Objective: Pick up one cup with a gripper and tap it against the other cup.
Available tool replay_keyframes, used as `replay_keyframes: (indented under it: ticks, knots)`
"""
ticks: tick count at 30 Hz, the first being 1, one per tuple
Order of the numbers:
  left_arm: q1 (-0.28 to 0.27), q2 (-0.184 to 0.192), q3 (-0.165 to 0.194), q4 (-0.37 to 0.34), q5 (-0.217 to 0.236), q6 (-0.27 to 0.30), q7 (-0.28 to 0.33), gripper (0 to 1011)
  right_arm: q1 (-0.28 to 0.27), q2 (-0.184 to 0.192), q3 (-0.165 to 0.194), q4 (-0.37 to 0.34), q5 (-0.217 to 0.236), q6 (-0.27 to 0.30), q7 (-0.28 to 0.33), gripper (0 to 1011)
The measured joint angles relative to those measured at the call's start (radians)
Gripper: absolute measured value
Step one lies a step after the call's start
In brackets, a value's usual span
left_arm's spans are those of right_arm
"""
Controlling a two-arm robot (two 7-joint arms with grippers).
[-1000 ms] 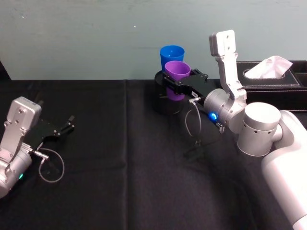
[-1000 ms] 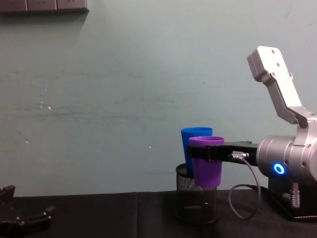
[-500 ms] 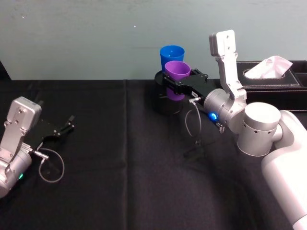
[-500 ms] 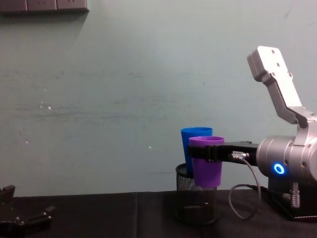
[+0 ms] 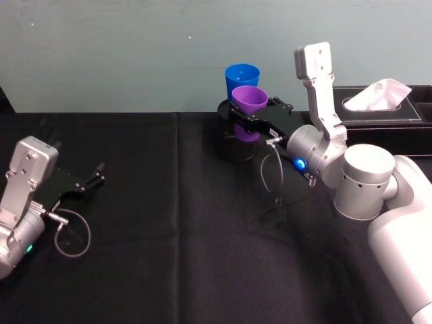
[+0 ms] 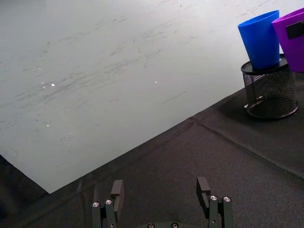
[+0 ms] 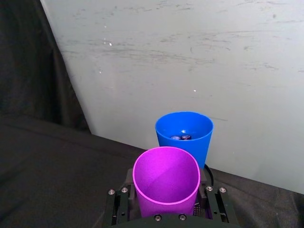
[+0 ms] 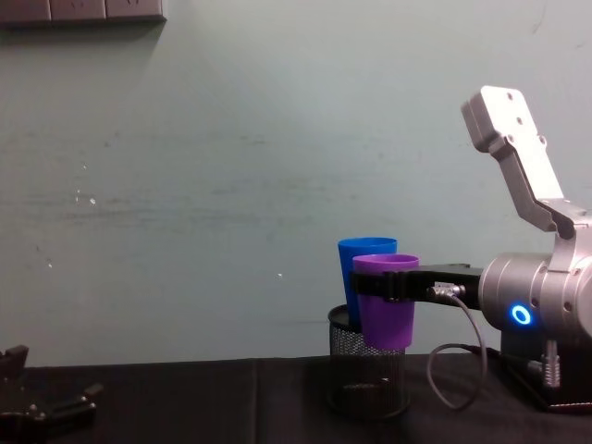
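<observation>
My right gripper [image 5: 248, 113] is shut on the purple cup [image 5: 250, 100] and holds it upright above the table, its black fingers [image 8: 400, 285] clamped around the cup's sides. The taller blue cup [image 5: 241, 75] stands just behind it on top of a black mesh pen holder [image 8: 366, 388]. In the right wrist view the purple cup [image 7: 166, 183] sits right in front of the blue cup [image 7: 185, 134]; I cannot tell whether they touch. My left gripper [image 5: 93, 178] rests open low at the left, far from both cups [image 6: 259, 40].
A black tissue box [image 5: 381, 104] with white tissue stands at the back right behind my right arm. A grey cable [image 5: 268, 169] loops under the right wrist. The pale wall rises close behind the holder. Black cloth [image 5: 175, 223] covers the table.
</observation>
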Motion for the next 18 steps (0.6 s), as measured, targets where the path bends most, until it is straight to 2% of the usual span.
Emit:
replay_keyframes:
  ticks: [18]
  knots:
    - [0.0, 0.0, 0.0, 0.0, 0.0, 0.0, 0.0, 1000, 0.0, 0.0, 0.0, 0.0, 0.0, 0.0, 0.0, 724]
